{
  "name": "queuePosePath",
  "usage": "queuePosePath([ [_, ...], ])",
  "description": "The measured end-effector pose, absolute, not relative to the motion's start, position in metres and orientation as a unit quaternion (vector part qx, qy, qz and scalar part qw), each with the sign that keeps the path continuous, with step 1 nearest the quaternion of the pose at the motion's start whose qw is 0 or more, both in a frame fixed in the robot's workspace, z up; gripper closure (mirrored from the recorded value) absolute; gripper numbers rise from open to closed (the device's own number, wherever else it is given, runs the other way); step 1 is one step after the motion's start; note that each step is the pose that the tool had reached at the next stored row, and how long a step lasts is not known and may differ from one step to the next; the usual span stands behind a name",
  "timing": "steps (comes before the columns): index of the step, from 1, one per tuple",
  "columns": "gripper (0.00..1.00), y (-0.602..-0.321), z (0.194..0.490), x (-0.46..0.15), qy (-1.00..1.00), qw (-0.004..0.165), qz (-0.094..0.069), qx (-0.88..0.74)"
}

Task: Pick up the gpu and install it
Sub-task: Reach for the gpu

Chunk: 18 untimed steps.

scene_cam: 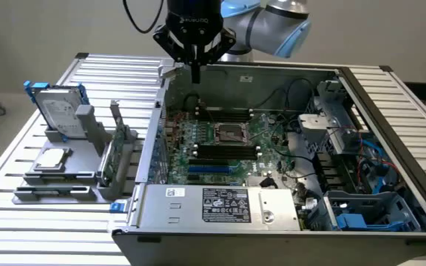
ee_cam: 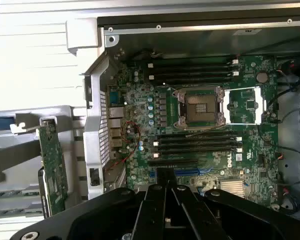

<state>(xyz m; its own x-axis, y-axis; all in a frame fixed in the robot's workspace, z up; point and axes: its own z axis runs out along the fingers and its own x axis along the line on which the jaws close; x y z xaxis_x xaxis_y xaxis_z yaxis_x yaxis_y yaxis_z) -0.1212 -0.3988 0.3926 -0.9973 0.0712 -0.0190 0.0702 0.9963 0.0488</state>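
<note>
The open computer case (scene_cam: 287, 77) takes up the centre and right of the exterior view. The gripper (scene_cam: 195, 76) hangs above its upper-left corner, fingers pressed together and holding nothing. At left-centre the gpu (scene_cam: 109, 160) stands on edge in a grey rack (scene_cam: 65, 178), its long axis running up-frame alongside the case wall.

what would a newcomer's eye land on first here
The open computer case in the middle, its green motherboard bared. Over the case's far edge hangs the black tool, shut and empty. On the exterior view's left, the gpu stands upright in a grey rack, near a blue-framed hard drive.
</note>
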Motion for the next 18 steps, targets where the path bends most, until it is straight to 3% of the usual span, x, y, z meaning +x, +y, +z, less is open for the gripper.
queuePosePath([
  [18,0.89,-0.399,0.392,-0.139,0.999,0.01,0.024,0.035],
])
